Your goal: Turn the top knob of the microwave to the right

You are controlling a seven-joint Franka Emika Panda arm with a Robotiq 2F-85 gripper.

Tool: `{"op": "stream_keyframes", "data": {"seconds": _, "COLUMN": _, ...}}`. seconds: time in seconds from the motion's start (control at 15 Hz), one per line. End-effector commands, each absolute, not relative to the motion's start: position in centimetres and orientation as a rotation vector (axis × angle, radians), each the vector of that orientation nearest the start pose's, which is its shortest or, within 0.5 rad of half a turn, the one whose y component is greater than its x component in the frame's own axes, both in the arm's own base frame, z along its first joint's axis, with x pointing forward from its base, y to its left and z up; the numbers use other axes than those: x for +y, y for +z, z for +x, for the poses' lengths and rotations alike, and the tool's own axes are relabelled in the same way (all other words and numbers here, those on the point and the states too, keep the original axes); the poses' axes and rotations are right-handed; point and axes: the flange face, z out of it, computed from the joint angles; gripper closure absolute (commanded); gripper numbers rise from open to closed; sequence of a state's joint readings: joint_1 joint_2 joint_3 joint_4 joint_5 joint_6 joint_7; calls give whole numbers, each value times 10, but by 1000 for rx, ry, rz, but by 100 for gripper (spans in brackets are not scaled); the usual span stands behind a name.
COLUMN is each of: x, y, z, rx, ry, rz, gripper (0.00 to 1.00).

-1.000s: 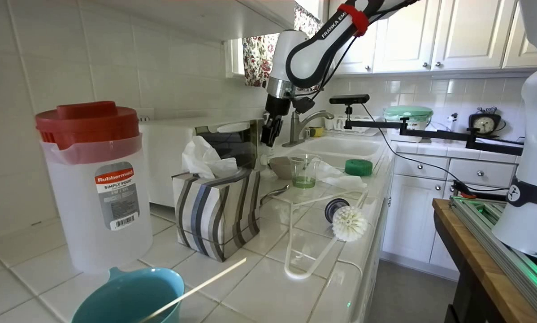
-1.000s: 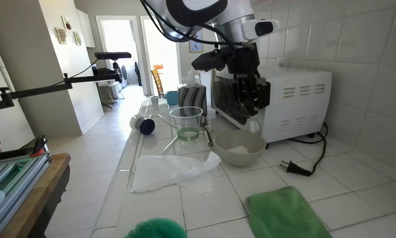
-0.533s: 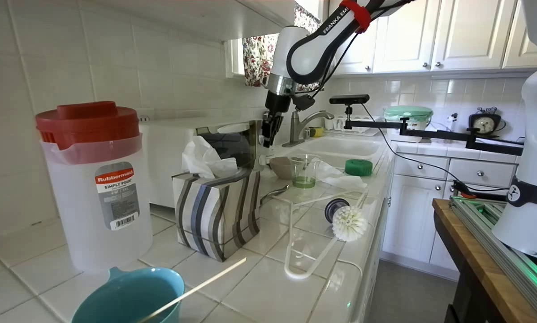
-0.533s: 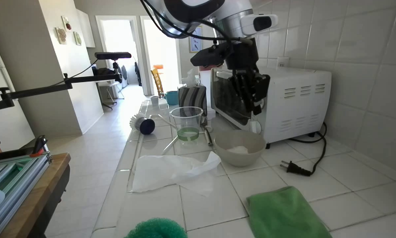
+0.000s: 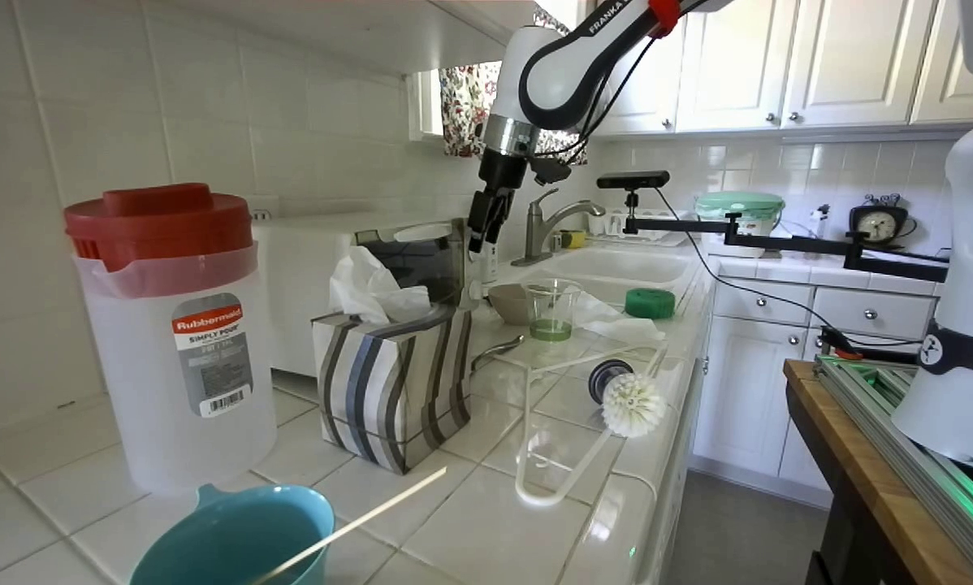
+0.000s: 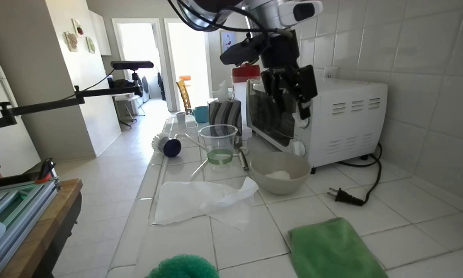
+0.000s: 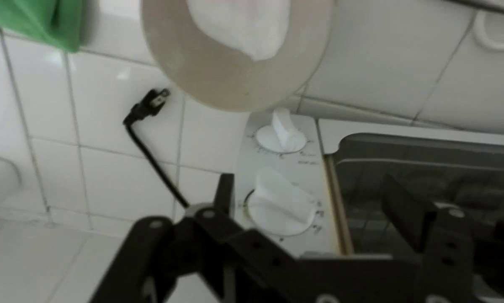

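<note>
In an exterior view, the gripper (image 5: 483, 242) points down near the front of the white microwave (image 5: 301, 284), which stands behind the striped tissue box (image 5: 397, 390). In an exterior view, it hangs beside the control panel (image 6: 303, 135) — a beige bowl (image 6: 280, 183) sits below, and a power plug (image 6: 346, 197) lies on the tiled counter (image 6: 251, 243). In the wrist view, the fingers (image 7: 409, 214) are spread wide, the top knob (image 7: 282, 206) seen between them — whether either touches it, I cannot tell. The lower knob (image 7: 282, 136) is nearer the bowl.
</note>
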State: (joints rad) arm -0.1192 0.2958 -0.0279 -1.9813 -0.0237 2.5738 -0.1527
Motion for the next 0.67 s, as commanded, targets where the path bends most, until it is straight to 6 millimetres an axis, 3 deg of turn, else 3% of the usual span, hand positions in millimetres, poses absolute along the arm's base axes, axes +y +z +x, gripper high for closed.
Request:
{"op": "stream_keyframes", "data": {"seconds": 0.0, "x": -70, "y": 358, "z": 608, "rx": -149, "ry": -279, "rz": -3041, "gripper": 0}}
{"op": "stream_keyframes", "data": {"seconds": 0.13, "x": -59, "y": 367, "z": 597, "rx": -169, "ry": -191, "rz": -2999, "gripper": 0}}
{"op": "stream_keyframes", "data": {"seconds": 0.4, "x": -58, "y": 392, "z": 575, "rx": -183, "ry": -75, "rz": -3019, "gripper": 0}}
{"op": "stream_keyframes", "data": {"seconds": 0.6, "x": -52, "y": 393, "z": 567, "rx": -179, "ry": -30, "rz": -3041, "gripper": 0}}
